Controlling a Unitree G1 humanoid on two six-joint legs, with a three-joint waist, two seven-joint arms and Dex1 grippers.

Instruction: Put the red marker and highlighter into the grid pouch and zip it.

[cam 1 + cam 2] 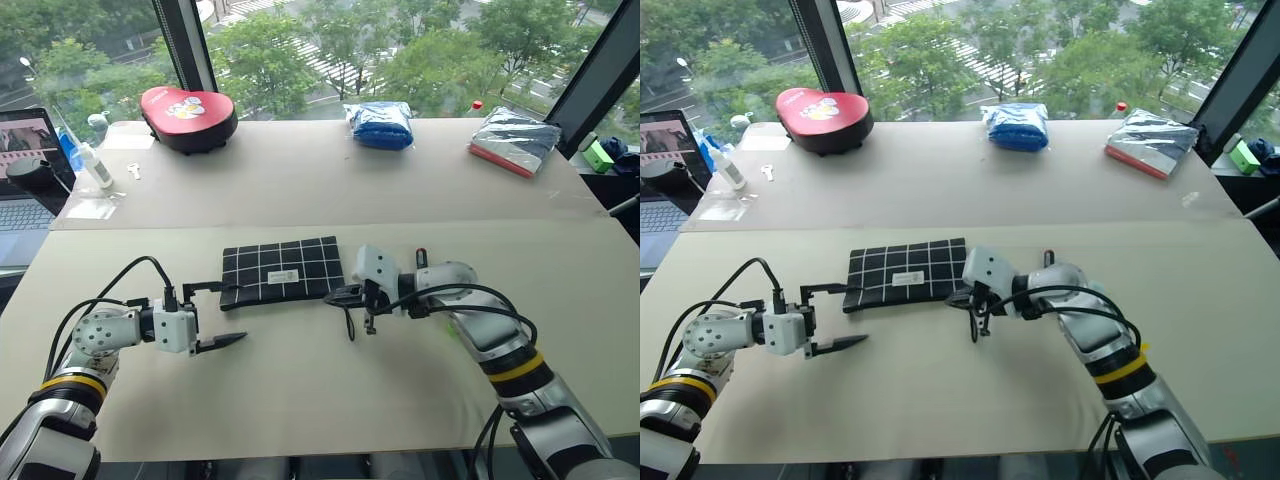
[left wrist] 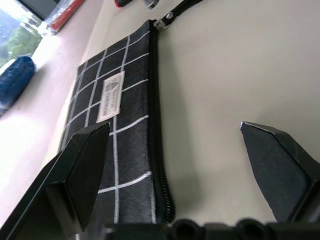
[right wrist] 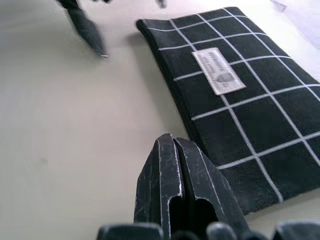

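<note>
The grid pouch (image 1: 282,270) lies flat in the middle of the table, black with white lines and a small white label (image 2: 111,96). Its zipper (image 2: 156,125) looks closed along the near edge. The black pull strap (image 1: 350,325) lies loose on the table at the pouch's right end. My left gripper (image 1: 233,312) is open at the pouch's left end, with one finger (image 2: 85,165) over the corner and nothing held. My right gripper (image 1: 333,296) is shut just past the right end, above the strap. The red marker and the highlighter are partly hidden behind my right arm.
At the back of the table are a red rounded case (image 1: 188,118), a blue wrapped bundle (image 1: 381,125) and a silver packet with a red edge (image 1: 512,140). A laptop (image 1: 25,170) and a white bottle (image 1: 92,165) stand at the far left.
</note>
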